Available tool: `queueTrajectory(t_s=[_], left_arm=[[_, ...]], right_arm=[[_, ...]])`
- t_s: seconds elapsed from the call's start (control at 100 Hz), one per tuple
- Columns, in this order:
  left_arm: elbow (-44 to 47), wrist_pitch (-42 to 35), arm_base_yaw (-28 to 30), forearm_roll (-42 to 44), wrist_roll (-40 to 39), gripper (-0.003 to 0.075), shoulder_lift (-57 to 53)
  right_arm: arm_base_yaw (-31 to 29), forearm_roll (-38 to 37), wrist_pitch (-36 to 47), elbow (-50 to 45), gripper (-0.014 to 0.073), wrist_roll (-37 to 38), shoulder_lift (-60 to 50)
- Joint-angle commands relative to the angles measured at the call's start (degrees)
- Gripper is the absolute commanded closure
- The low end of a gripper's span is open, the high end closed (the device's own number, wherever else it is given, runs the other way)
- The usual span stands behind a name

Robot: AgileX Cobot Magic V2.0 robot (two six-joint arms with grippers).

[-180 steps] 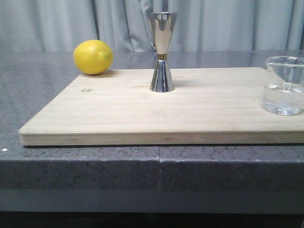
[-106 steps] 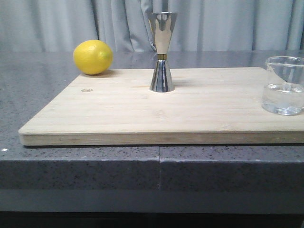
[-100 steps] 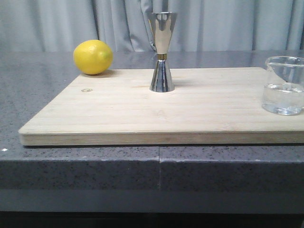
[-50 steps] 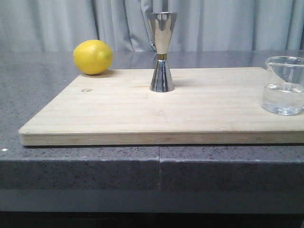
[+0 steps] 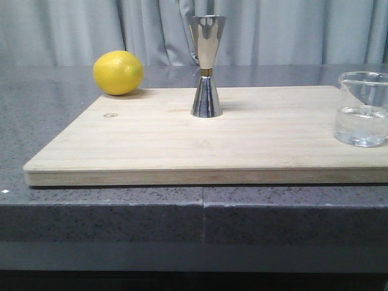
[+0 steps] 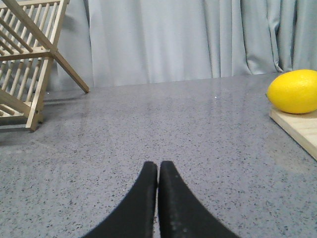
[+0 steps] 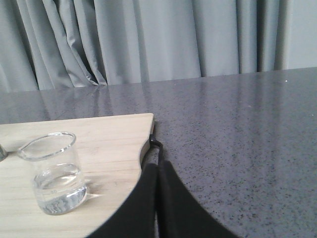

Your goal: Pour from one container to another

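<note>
Front view shows a tall polished steel hourglass jigger (image 5: 207,66) upright mid-board on a pale wooden cutting board (image 5: 151,145), with a small clear glass beaker (image 5: 362,109) of clear liquid at its right end. Both black grippers, left (image 6: 158,171) and right (image 7: 157,171), are pressed together, the right one near the beaker without touching it.

Matte black curved fingers (image 6: 148,198), tapering to rounded tips, both wrists (image 7: 148,198)

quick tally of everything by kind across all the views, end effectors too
lemon: 1
glass beaker: 1
steel jigger: 1
wooden cutting board: 1
wooden rack: 1
end effectors: 2, the left end effector and the right end effector, both closed with nothing held
total: 7
</note>
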State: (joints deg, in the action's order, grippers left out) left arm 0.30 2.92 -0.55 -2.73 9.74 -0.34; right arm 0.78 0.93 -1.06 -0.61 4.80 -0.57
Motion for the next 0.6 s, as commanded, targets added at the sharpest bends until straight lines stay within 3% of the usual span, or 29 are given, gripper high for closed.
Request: queueTrajectory(t_s=[0.0,0.12,0.32,0.43,0.59], left_arm=[[1.2,-5.1,0.2,-0.6,0.0,0.0741,-1.3],[1.2,-6.5,0.2,-2.7,-0.7,0.0741,-1.3],[0.7,-8.1,0.2,-15.1,-0.8,0.0741,-1.3],[-1.6,-4.0,0.1,-20.5,-0.8,0.0741,-1.3],[-8.5,4.6,-1.4,-21.0,-0.8,0.0741,1.4]], right_arm=[[0.1,-0.6,5.2,-1.4,0.0662,-0.2,-1.1],[0.1,-0.6,5.2,-1.4,0.0662,-0.2,-1.1],[0.1,-0.3,5.5,-1.4,0.0662,-0.2,-1.1],[0.1,1.5,5.4,-1.3,0.0662,-0.2,-1.1],[0.1,2.5,0.3,1.9,0.0662,-0.2,-0.2]])
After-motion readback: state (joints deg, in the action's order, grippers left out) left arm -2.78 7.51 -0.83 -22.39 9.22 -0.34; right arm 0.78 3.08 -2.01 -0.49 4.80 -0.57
